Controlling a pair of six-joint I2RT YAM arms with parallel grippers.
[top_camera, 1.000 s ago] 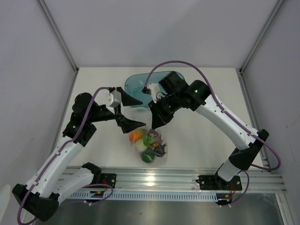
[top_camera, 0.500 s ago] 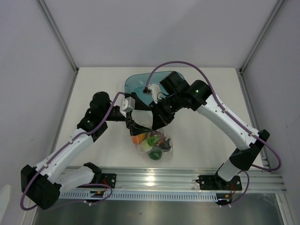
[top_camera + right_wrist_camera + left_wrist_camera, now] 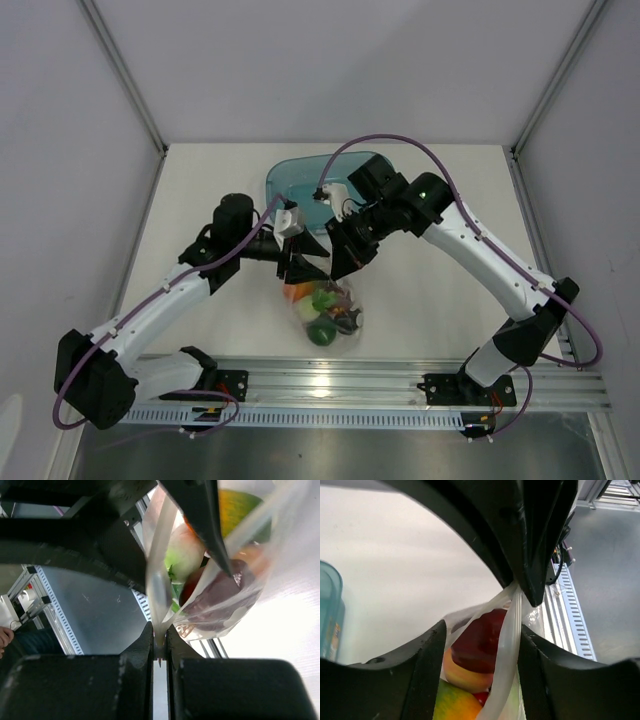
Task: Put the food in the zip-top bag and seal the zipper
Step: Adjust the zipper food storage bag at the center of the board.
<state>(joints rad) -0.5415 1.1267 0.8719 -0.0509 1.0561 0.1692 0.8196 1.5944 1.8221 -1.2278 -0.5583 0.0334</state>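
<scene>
Clear crinkled plastic is the weak point here. From above, the zip-top bag [image 3: 352, 322] lies near the front of the counter [image 3: 200, 190]. The food [image 3: 322, 315] is bunched inside it, and the teal tub [image 3: 295, 180] sits behind. The left tool [image 3: 300, 265] and right tool [image 3: 343, 262] meet over the bag's top, almost touching. Any sideways slide along the mouth risks knocking one against the other. Whether the bag rests on the counter or hangs, I cannot tell.

In the left wrist view, the left tool's jaws stand apart, straddling a pale band I take for the zipper [image 3: 511, 630]. A dark red fruit [image 3: 480, 645] sits just under it. If the jaws close too low they would bite fruit or loose film, not the strip, and the seal would stay gapped.

In the right wrist view, the right tool's jaws are clenched on a thin fold of the bag's film, with the fruit bulging beyond. That hold looks slight. A tug or the weight of the food could slip the film free, letting the mouth sag and pieces roll out.
</scene>
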